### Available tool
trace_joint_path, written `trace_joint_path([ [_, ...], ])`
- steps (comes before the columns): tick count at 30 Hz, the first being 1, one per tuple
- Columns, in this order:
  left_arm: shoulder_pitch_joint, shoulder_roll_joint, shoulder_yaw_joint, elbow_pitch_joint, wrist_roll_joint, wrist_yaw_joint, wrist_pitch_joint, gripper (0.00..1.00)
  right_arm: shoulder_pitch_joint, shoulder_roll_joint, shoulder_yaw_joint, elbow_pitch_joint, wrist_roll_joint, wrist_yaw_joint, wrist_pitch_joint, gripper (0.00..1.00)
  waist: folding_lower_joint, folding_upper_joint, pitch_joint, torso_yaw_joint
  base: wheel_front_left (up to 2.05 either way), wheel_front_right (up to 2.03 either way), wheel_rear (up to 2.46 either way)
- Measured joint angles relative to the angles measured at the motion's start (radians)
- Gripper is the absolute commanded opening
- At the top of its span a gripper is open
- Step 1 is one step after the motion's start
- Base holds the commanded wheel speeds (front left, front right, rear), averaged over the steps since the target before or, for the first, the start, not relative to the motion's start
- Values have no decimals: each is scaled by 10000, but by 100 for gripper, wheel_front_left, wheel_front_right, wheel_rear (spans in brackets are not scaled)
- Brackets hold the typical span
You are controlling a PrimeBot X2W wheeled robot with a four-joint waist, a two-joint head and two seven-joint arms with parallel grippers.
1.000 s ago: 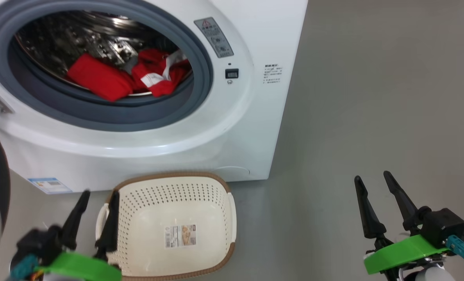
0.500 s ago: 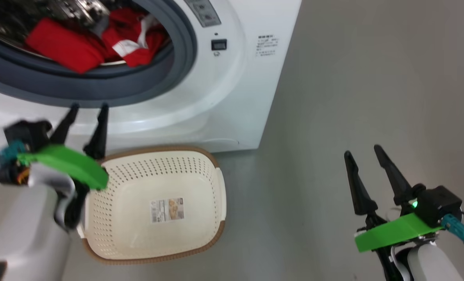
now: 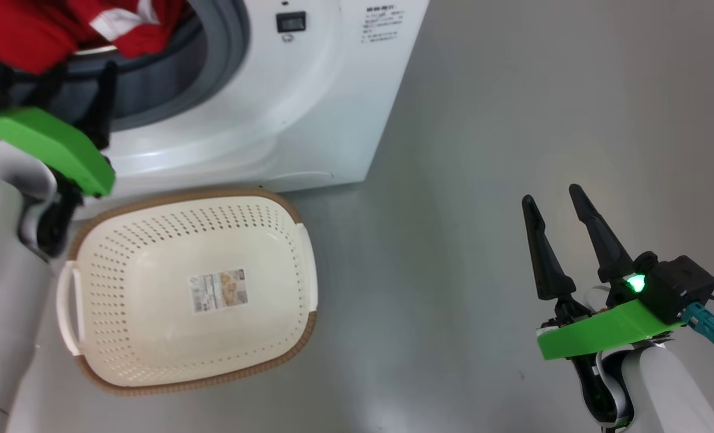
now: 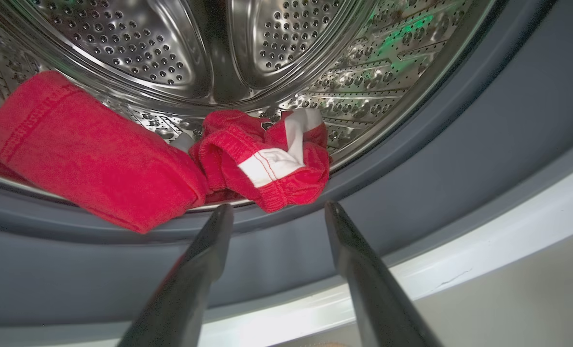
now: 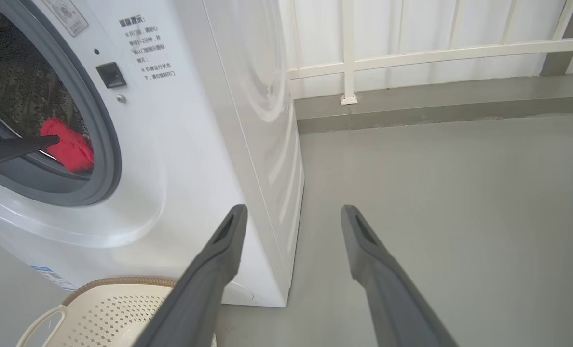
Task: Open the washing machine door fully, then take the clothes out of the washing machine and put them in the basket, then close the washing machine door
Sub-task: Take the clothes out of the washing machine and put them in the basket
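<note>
Left gripper (image 4: 278, 206), jaws wide and holding nothing, hovered at the gasket (image 4: 460, 159) of the washing machine (image 3: 309, 108), red clothes (image 4: 98, 154) at its 11 o'clock; the basket (image 3: 183, 195) sat at the machine's 6 o'clock, and the right gripper (image 3: 549, 193), likewise wide, at the basket's 3.

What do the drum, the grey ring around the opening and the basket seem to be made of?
The drum: likely polished steel, mirror-bright with punched holes. The grey ring: probably matte rubber, dull and smooth. The basket: apparently cream moulded plastic, evenly perforated; its brown rim looks woven, material unclear.
</note>
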Motion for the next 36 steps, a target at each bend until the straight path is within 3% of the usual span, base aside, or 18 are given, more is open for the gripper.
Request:
trace_joint_path([
  [10,-1385,456,-884,988,-727,0,623,100,-439,0,247,-123,228,0,-27,100,0,0,755,-486,0,0,0],
  [23,-2466,1198,-1816,1174,-1714,0,811,100,-616,2,600,-311,437,0,-27,100,0,-1,1499,-972,0,0,0],
  [34,-2840,1430,-2731,941,-2364,0,573,100,-820,0,654,-403,508,0,-27,100,0,0,1797,-1177,0,0,0],
  [35,-2839,1463,-2823,901,-2429,0,489,95,-819,2,658,-403,512,0,-27,100,0,0,1794,-1183,0,0,0],
  [36,-2839,1499,-2966,782,-2602,0,357,55,-819,2,660,-403,577,0,-27,100,0,0,1771,-1187,0,0,0],
])
